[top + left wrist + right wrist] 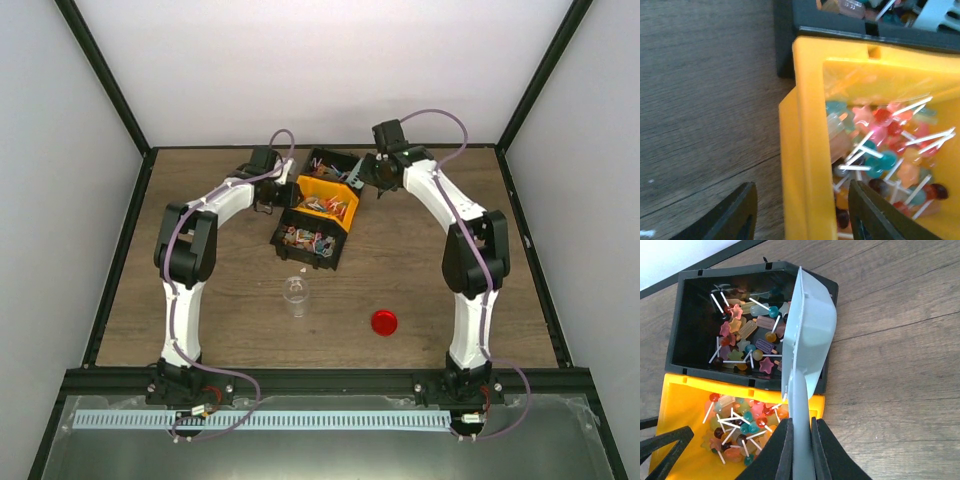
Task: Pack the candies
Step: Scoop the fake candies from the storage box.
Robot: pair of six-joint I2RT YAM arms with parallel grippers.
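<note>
The small wrapped candies in mixed colours fill the near black bin, seen only in the top view. My right gripper is shut on the handle of the teal scoop. It holds the scoop over the right rim of the far black bin, and the scoop looks empty. In the top view this gripper is by the far bins. My left gripper is open, its jaws straddling the left wall of the yellow bin without touching it. It also shows in the top view.
The yellow bin holds ball lollipops; the far black bin holds star and bar lollipops. A clear open jar stands in front of the bins. A red round lid lies to its right on the wooden table.
</note>
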